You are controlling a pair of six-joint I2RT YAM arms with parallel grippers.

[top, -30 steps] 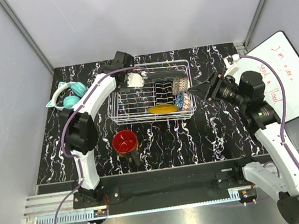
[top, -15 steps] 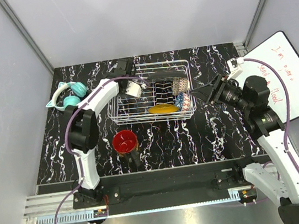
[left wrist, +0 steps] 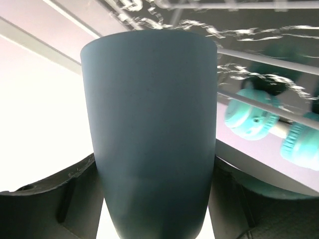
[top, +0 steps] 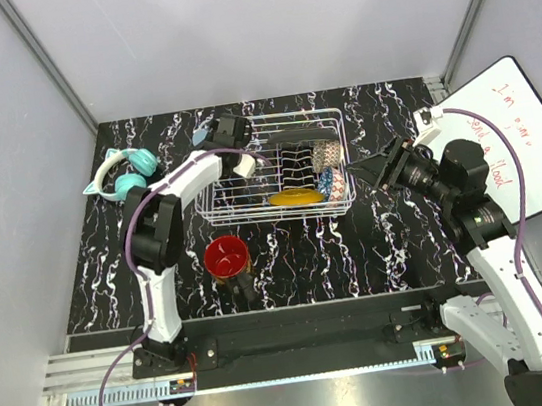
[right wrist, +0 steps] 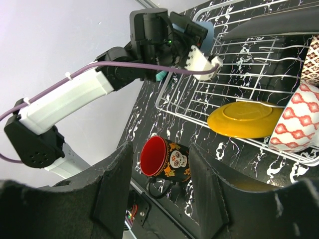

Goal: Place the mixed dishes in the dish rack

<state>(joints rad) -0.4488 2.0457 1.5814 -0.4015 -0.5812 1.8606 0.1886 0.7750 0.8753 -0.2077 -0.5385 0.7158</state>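
Gripping the light blue cup (left wrist: 149,124) is the left gripper (left wrist: 154,199), jaws spread fairly wide with a finger on each side of the cup wall. In the top view this sits at the upper-left corner of the dish rack (top: 232,190), up and left of the frame centre (whether the cup touches the wires, cannot tell). The right gripper (right wrist: 162,199) is part open with nothing in it, hovering just right of the rack's right edge. In the rack: mustard-yellow plate (top: 296,197) tilted at the lower middle, gold lattice-patterned bowl (top: 322,153) on the right, black plate (top: 292,136) along the top edge. The dark mug (top: 226,258), red inside showing, is on the table below the rack, lower-left of centre. Teal headphones (top: 125,173) are at the left and a whiteboard (top: 524,137) at the right edge.
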